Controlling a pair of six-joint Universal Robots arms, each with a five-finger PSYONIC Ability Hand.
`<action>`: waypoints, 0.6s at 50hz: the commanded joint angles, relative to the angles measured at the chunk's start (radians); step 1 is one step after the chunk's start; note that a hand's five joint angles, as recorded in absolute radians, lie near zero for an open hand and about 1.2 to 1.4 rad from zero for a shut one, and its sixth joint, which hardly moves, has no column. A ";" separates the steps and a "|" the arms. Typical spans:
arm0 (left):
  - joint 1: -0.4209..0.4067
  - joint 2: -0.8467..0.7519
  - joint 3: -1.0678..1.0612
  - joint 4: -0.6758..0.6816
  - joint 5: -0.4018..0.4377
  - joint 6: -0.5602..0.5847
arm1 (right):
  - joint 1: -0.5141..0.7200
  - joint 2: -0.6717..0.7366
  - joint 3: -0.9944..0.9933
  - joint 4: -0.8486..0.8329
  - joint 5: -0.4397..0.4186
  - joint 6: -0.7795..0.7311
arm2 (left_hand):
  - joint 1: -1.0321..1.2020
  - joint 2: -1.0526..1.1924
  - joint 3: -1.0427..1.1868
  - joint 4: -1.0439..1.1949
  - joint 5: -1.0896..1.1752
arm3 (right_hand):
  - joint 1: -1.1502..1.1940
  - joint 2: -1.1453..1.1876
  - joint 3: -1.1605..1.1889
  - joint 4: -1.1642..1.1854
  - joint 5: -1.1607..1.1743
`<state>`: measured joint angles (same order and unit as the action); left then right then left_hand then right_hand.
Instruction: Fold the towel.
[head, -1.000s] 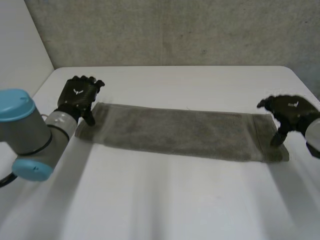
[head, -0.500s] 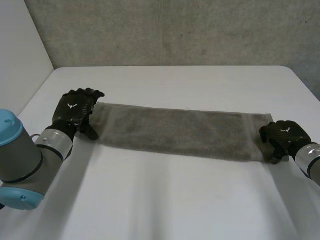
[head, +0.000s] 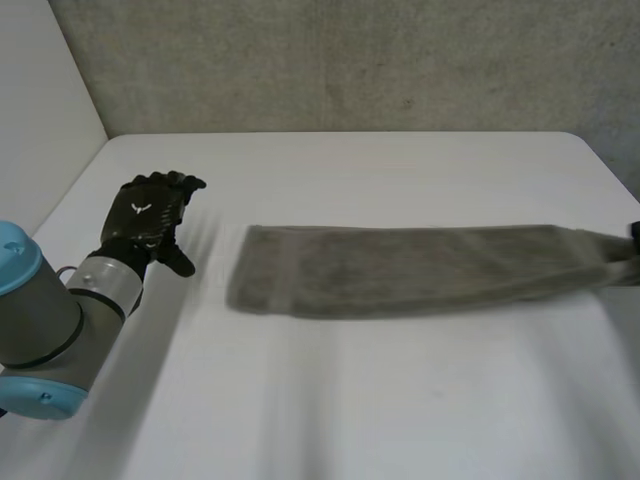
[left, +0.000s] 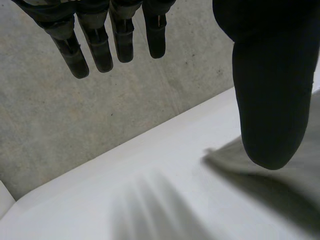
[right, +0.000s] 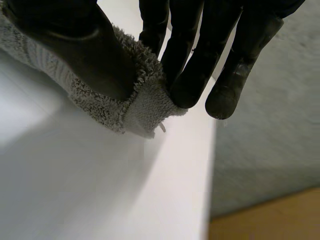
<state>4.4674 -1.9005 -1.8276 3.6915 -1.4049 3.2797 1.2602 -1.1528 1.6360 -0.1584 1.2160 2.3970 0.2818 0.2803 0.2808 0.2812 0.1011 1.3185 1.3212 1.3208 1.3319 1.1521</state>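
Grey terry towel flat on white desk, unfolded. Right hand fingers pinch 1 end; left hand open, empty.

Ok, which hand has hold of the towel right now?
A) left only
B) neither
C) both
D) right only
D: the right hand pinches the towel at its end between thumb and fingers, while the left hand hangs open, off the cloth.
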 joint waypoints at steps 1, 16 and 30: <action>0.004 0.006 -0.004 -0.001 -0.002 0.000 | -0.023 0.018 -0.186 0.176 0.033 -0.225 | 0.029 0.030 0.030 0.029 0.035 | 0.078 0.075 0.075 0.064 0.070; -0.002 0.005 -0.012 0.001 -0.002 0.000 | 0.790 0.072 -0.340 0.073 0.106 -0.104 | 0.026 0.027 0.027 0.026 0.032 | 0.078 0.075 0.075 0.064 0.070; -0.019 -0.011 -0.006 0.016 0.000 0.001 | 1.049 0.311 -0.337 -0.045 0.135 -0.156 | 0.023 0.024 0.024 0.023 0.029 | -0.279 -0.281 -0.281 -0.292 -0.287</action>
<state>4.4555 -1.8996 -1.8438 3.7038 -1.4051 3.2806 2.2974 -0.8620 1.2771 -0.1374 1.3525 2.2394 0.2816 0.2791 0.2808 0.2812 0.1006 1.3213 1.3213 1.3404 1.3327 1.1575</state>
